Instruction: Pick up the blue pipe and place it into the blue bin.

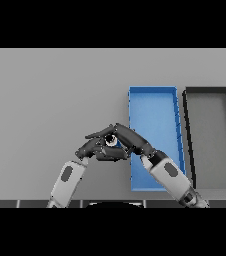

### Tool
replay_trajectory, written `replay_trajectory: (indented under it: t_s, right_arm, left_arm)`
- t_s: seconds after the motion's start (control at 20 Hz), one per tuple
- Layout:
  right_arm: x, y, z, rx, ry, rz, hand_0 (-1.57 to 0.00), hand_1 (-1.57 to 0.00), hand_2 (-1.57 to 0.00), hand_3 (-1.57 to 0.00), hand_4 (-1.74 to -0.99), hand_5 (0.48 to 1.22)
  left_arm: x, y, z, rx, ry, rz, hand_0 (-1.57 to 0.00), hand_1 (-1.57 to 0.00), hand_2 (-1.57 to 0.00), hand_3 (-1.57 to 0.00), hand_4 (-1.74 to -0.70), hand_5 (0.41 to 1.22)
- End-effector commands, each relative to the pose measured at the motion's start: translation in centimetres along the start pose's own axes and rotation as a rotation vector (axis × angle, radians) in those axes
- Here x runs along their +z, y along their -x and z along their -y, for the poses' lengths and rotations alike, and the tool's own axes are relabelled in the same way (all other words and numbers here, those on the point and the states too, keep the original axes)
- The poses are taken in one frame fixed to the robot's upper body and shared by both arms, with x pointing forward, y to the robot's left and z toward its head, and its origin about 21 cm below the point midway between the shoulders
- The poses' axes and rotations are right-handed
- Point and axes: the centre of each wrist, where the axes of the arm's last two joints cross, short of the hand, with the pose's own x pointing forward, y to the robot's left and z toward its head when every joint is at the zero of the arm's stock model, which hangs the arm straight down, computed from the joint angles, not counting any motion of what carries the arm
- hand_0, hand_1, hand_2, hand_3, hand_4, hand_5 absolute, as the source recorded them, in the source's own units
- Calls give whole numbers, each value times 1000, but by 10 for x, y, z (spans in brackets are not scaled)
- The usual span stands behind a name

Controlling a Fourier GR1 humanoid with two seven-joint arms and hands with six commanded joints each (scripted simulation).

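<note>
Right hand (131, 138): you have its fingers curled round the blue pipe (116, 143), of which only a small blue part shows.
Left hand (96, 148): it touches the right hand; whether it is open, you cannot tell.
Pipe place: just left of the blue bin (153, 95), outside it.
Risk: crowded hands may knock the pipe loose.
Black bin (208, 91): an overshoot lands there.
</note>
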Motion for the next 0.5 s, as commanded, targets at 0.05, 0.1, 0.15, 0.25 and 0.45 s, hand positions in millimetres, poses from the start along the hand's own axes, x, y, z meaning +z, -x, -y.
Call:
replay_trajectory:
  t_s: [0.05,0.1,0.15,0.25,0.45]
  right_arm:
    - [0,-1,-3,2,-2,8,-1570,-1570,-1570,-1569,-1740,1219]
    - [-2,1,-5,-3,-3,-4,-1570,-1570,-1570,-1569,-1740,1219]
    - [-3,-1,-2,-19,2,7,-1570,-1570,-1570,-1569,-1741,1220]
    - [-2,0,1,-45,7,30,-1570,-1570,-1570,-1570,-1741,1220]
    - [-3,-19,10,-163,7,74,-1571,-1571,-1571,-1571,-1741,1221]
  left_arm:
    - [1,2,-4,17,-7,-29,-125,-114,-110,-99,-970,647]
    - [0,3,0,39,-6,-42,-100,-91,-88,-79,-969,603]
    - [0,3,2,29,-9,-32,-79,-73,-70,-63,-968,567]
    - [6,4,0,4,-22,-39,-50,-46,-45,-40,-947,513]
    - [4,5,1,0,-16,-68,-20,-18,-18,-16,-916,474]
